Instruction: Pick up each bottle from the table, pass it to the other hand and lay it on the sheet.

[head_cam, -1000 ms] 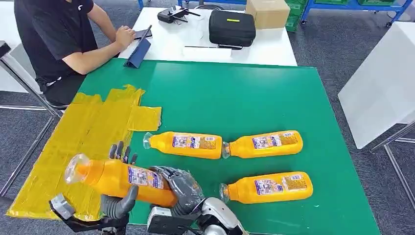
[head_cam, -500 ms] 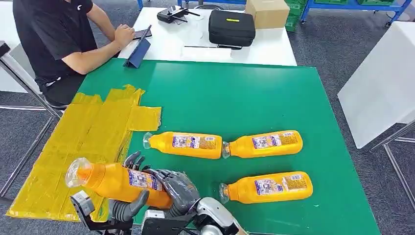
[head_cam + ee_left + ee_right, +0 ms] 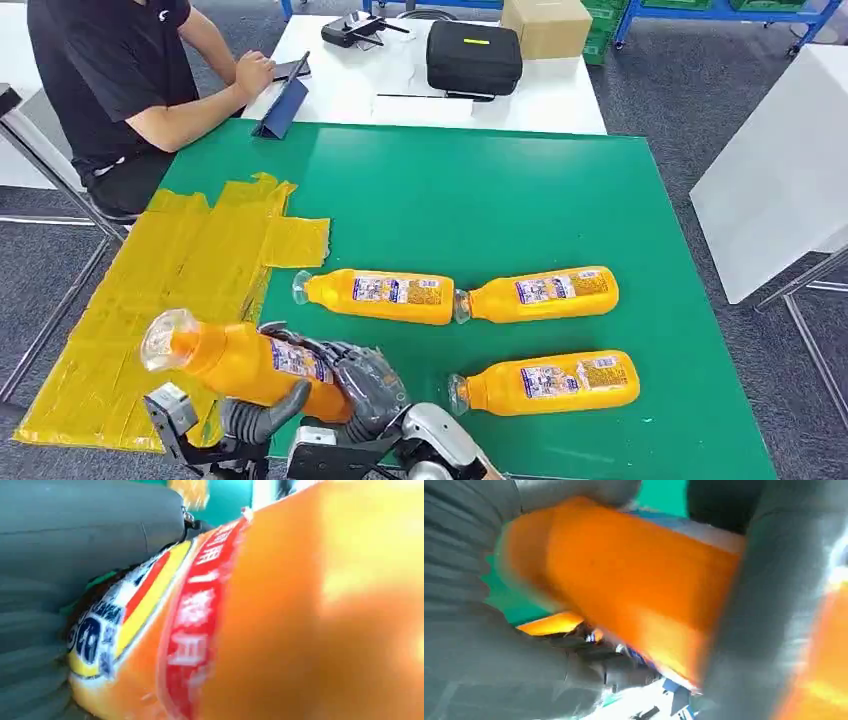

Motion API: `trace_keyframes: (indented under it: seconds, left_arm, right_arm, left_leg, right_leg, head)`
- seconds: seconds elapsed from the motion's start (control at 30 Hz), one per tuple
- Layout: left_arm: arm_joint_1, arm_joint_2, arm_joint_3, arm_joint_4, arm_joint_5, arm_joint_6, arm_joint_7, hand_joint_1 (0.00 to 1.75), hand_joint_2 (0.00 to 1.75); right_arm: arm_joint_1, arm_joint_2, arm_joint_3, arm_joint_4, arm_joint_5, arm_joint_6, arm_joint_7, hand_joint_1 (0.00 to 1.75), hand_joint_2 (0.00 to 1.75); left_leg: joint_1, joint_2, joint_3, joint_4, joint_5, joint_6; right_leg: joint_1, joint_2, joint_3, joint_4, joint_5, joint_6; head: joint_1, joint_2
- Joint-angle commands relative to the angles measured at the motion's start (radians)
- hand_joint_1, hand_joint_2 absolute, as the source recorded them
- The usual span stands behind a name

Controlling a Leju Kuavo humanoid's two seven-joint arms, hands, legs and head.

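An orange bottle [image 3: 245, 362] is gripped at once by both hands above the near edge of the counter [image 3: 500, 200], its clear cap [image 3: 166, 337] raised and tilted toward the yellow sheet [image 3: 170, 270]. The right hand [image 3: 365, 385] is wrapped around the base end, while the left hand [image 3: 258, 415] is closed on the middle from beneath, its thumb laid against the label. The label and orange body are pressed close against the grey palm in the left wrist view [image 3: 310, 610]; the bottle is seen clamped between grey fingers in the right wrist view [image 3: 624, 595].

The pass from one hand to the other is judged to be under way and unfinished, since neither grip has been released. Nothing has been laid on the sheet so far, as far as can be seen. Three more bottles are left lying flat on the green surface: one [image 3: 375, 296] just beside the sheet's inner edge, a second [image 3: 538, 293] almost touching its base, cap first, and a third [image 3: 545, 383] nearer the robot. All four placements are therefore judged outstanding. A person in a black shirt [image 3: 120, 70] is seated at the far left corner.
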Motion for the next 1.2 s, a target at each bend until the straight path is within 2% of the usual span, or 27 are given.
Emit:
trace_keyframes:
  seconds: [0.03,0.13,0.17,0.23,0.27,0.33,0.4,0.93,0.97,1.1,1.2]
  left_arm:
    - [-0.076,0.063,0.188,-0.133,-0.509,0.495,0.007,1.75,1.75]
    - [-0.088,0.121,0.252,-0.055,-0.662,0.650,-0.001,1.75,1.75]
    - [-0.092,0.135,0.262,-0.025,-0.715,0.690,-0.010,1.75,1.75]
    - [-0.101,0.161,0.294,0.033,-0.893,0.780,0.003,1.75,1.75]
    - [-0.108,0.142,0.353,0.045,-0.993,0.780,-0.024,1.75,1.75]
    - [-0.116,0.122,0.410,0.061,-1.051,0.780,-0.076,1.75,1.75]
    - [-0.123,0.130,0.414,0.099,-1.137,0.780,-0.081,1.75,1.75]
    - [-0.123,0.130,0.414,0.099,-1.137,0.780,-0.081,1.75,1.75]
    - [-0.123,0.140,0.400,0.110,-1.207,0.780,-0.058,1.75,1.75]
    - [-0.129,0.281,0.201,0.261,-1.361,0.780,0.152,1.75,1.75]
    - [-0.151,0.323,0.119,0.358,-1.376,0.780,0.211,1.75,1.75]
  right_arm:
    - [0.078,-0.163,-0.129,-0.260,-0.022,0.013,-0.001,0.00,1.75]
    - [0.051,-0.237,-0.147,-0.296,-0.007,0.022,0.001,0.00,1.75]
    - [0.048,-0.257,-0.147,-0.300,-0.009,0.032,0.000,0.00,0.00]
    - [0.042,-0.328,-0.137,-0.318,-0.011,0.046,-0.004,0.00,0.00]
    - [0.048,-0.385,-0.137,-0.339,-0.011,0.047,-0.005,0.00,0.00]
    - [0.065,-0.443,-0.148,-0.363,-0.013,0.046,-0.009,0.00,0.00]
    - [0.075,-0.509,-0.140,-0.390,0.007,0.070,0.011,0.00,0.00]
    - [0.075,-0.509,-0.140,-0.390,0.007,0.070,0.011,0.00,0.00]
    - [0.077,-0.539,-0.136,-0.405,0.010,0.078,0.024,0.00,1.75]
    - [0.083,-0.696,-0.145,-0.449,-0.020,0.137,0.055,0.00,1.75]
    - [0.085,-0.739,-0.171,-0.456,-0.039,0.157,0.055,0.00,1.75]
  left_leg:
    - [0.002,-0.002,0.000,0.000,0.000,-0.001]
    - [0.001,-0.001,0.002,-0.001,0.000,-0.001]
    - [0.001,-0.001,0.003,-0.002,0.000,0.000]
    - [0.000,0.000,0.003,-0.002,0.001,0.000]
    - [0.000,0.000,0.004,-0.003,0.001,0.000]
    - [0.000,-0.002,0.004,-0.003,0.001,0.000]
    - [0.000,-0.003,0.003,-0.002,0.000,0.001]
    - [0.000,-0.001,0.001,0.000,0.000,0.000]
    - [0.000,-0.001,0.002,0.000,0.000,0.000]
    - [-0.001,-0.005,0.002,-0.001,0.001,0.001]
    - [-0.002,-0.006,0.001,-0.001,0.001,0.001]
  right_leg:
    - [0.002,-0.002,0.002,-0.001,0.000,-0.001]
    - [0.002,-0.002,0.004,-0.002,0.000,-0.001]
    - [0.001,-0.001,0.005,-0.003,0.001,-0.001]
    - [0.000,-0.001,0.004,-0.003,0.001,0.000]
    - [0.001,-0.001,0.006,-0.004,0.001,-0.001]
    - [0.001,-0.002,0.006,-0.004,0.001,0.000]
    - [0.000,-0.004,0.005,-0.003,0.000,0.000]
    - [0.000,-0.002,0.003,-0.001,0.000,0.000]
    - [0.000,-0.002,0.004,-0.002,0.000,0.000]
    - [-0.001,-0.006,0.005,-0.002,0.000,0.001]
    - [-0.002,-0.007,0.003,-0.002,0.000,0.001]
  head:
    - [0.000,0.000]
    - [-0.001,0.000]
    - [-0.001,0.000]
    - [0.000,0.000]
    - [0.000,0.000]
    - [0.000,0.000]
    - [0.000,0.000]
    - [0.000,0.000]
    - [-0.001,0.000]
    - [-0.001,0.000]
    - [-0.001,0.000]
